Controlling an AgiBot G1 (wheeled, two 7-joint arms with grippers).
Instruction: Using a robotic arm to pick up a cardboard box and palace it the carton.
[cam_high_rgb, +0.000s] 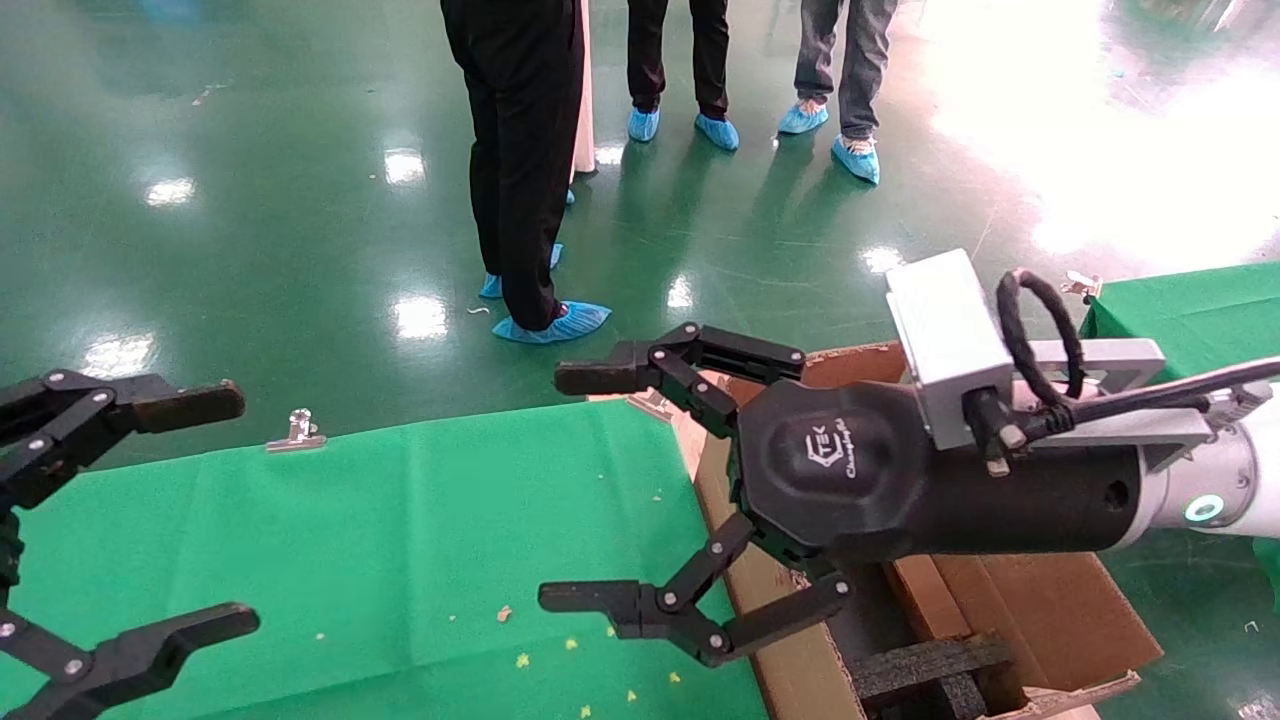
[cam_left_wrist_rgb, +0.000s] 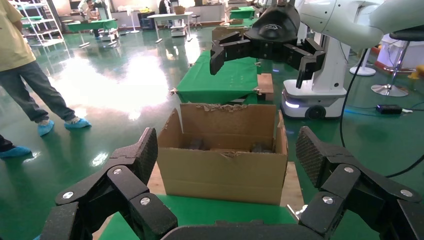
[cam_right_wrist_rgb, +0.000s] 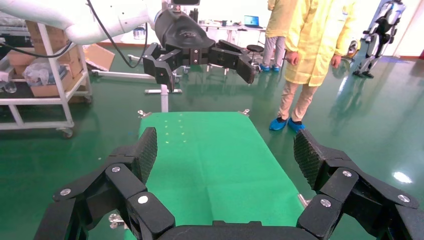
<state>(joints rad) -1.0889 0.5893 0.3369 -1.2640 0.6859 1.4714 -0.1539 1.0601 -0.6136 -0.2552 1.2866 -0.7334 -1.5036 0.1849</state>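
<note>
Right gripper (cam_high_rgb: 585, 487): hovering spread wide at centre frame, holding nothing
Writing: "TEK" logo showing on its black body
Left gripper (cam_high_rgb: 235, 512): spread, lower left
Carton (cam_high_rgb: 1020, 610): sitting lower right beside desk (cam_high_rgb: 400, 540)

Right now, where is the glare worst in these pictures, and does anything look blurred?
Head view: the shiny green floor washes out to white at upper right, with small lamp reflections elsewhere. Left wrist view: a bright patch on the floor beyond the carton; the left gripper looms large at the edge. Right wrist view: even light on the green cloth; the right gripper is slightly soft.
</note>
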